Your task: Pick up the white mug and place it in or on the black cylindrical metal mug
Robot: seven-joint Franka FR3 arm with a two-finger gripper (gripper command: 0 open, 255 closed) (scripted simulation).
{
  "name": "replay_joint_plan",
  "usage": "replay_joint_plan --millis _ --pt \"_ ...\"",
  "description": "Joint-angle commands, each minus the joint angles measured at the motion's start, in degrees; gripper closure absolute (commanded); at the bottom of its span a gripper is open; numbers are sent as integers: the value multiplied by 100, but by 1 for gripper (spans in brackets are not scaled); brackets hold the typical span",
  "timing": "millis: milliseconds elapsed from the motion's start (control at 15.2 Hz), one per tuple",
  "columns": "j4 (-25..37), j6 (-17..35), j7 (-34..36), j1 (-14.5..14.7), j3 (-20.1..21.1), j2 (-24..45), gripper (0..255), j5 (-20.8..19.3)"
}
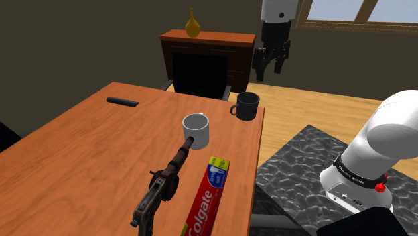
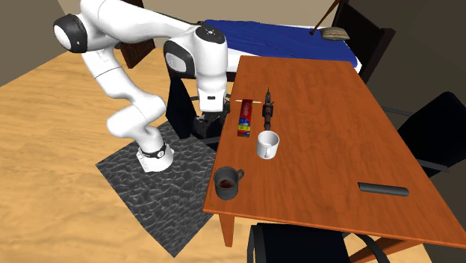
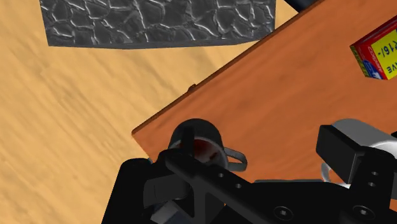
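Note:
A white mug (image 1: pixel 195 129) (image 2: pixel 267 144) stands upright near the middle of the wooden table (image 1: pixel 87 147). The black mug (image 1: pixel 246 105) (image 2: pixel 228 181) stands upright by the table's corner, a short way from the white one. My gripper (image 1: pixel 270 66) (image 2: pixel 209 123) hangs open and empty high above the floor, just off the table's edge beside the black mug. In the wrist view the black mug (image 3: pixel 198 141), reddish inside, lies below my gripper (image 3: pixel 261 140), and the white mug (image 3: pixel 366 135) is partly hidden behind one finger (image 3: pixel 343 149).
A Colgate toothpaste box (image 1: pixel 209 198) (image 3: pixel 380 49), a toy rifle (image 1: pixel 164 184) and a black remote (image 1: pixel 122 101) also lie on the table. A dark chair (image 1: pixel 197 70) stands at the far end before a cabinet with a yellow vase (image 1: pixel 193 23). A stone-patterned mat (image 1: pixel 301 167) lies under my stand.

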Motion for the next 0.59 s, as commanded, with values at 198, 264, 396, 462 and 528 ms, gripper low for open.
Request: replay_joint_plan --millis 198,264,396,462,528 --pt "232 578 490 123 499 732 0 158" --pt "293 698 591 143 598 898 0 168" --pt "434 929 799 176 795 1246 0 165" --pt "515 1041 907 192 891 1428 0 150" --pt "603 1149 1018 207 985 1614 0 125"
